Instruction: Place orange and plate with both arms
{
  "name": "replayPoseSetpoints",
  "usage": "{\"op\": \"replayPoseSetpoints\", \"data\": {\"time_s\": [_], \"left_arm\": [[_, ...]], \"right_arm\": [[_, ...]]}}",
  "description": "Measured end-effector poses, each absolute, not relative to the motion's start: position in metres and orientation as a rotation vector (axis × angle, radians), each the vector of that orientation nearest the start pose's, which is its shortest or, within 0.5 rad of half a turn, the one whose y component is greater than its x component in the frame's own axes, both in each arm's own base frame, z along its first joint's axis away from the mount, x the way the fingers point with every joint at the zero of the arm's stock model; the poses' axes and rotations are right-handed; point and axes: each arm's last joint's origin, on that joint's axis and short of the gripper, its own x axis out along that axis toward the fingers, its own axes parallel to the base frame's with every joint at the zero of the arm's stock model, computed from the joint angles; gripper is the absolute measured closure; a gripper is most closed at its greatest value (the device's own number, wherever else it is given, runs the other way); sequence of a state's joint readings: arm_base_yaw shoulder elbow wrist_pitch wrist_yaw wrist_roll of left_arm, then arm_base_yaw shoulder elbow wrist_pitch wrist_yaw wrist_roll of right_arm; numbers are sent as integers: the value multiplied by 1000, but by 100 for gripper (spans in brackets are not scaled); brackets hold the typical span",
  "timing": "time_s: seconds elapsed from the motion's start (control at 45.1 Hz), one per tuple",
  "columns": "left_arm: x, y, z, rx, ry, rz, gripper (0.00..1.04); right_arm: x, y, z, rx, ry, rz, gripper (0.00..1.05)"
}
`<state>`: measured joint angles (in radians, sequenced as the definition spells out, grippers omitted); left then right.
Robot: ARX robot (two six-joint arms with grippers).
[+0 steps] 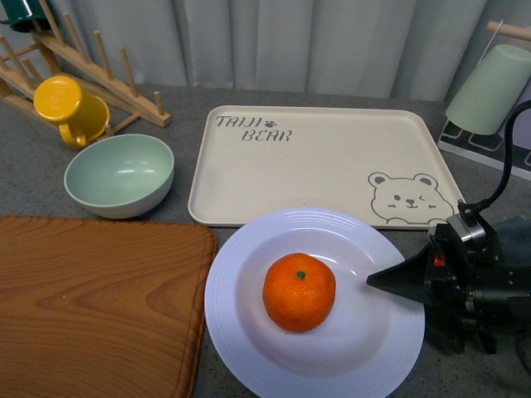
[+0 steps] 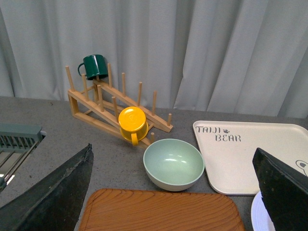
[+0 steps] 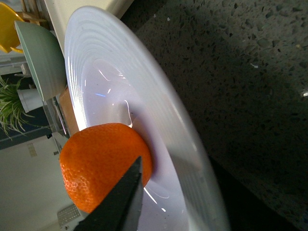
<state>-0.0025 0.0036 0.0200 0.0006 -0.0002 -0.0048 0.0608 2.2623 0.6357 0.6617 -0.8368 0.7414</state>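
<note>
Plate: the white plate [image 1: 236, 282] with a ridged rim sits on the grey counter [image 1: 33, 186] at the near edge of the front view. Its far rim covers the near edge of the tray, and I cannot tell whether the two touch.
Orange: the orange [image 1: 299, 292] rests in the plate's well, a little left of centre, with its green stem spot facing up. Nothing grips it.
Right tool: the right tool [image 1: 390, 280] lies low at the plate's right side. Its black pointed tip reaches over the rim toward the orange but stays apart from it. One finger [image 3: 120, 202] shows clearly in the right wrist view, and the jaws are partly open.
Left tool: the left tool [image 2: 172, 150] has its jaws spread wide with nothing between them. It is raised above the counter and looks over the board toward the bowl.
Board: a wooden board [image 1: 91, 307] lies left of the plate, its right edge just beside the plate's rim.
Tray: a beige bear-print tray [image 1: 315, 166] lies flat behind the plate.
Bowl: a pale green bowl [image 1: 116, 203] stands upright between the board and the rack, left of the tray.
Rack: a wooden peg rack [image 1: 108, 70] stands at far left. A yellow mug [image 1: 70, 108] hangs on it, and a dark green mug [image 2: 94, 66] hangs higher up.
Cup: a pale green cup [image 1: 489, 87] hangs upside down at far right.
</note>
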Motion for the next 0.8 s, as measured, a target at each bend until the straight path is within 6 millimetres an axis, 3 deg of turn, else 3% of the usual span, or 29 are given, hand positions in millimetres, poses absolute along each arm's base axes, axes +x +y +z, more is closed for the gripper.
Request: {"op": "replayPoseSetpoints", "data": {"time_s": [0.222, 0.554, 0.798], "left_arm": [[97, 0, 170, -5, -17, -2, 6], [97, 0, 170, -5, -17, -2, 6], [97, 0, 170, -5, -17, -2, 6]], "right_arm": [[283, 41, -13, 1010, 1200, 509, 101], [279, 43, -11, 982, 1159, 554, 101], [275, 44, 7, 974, 1066, 647, 101]]}}
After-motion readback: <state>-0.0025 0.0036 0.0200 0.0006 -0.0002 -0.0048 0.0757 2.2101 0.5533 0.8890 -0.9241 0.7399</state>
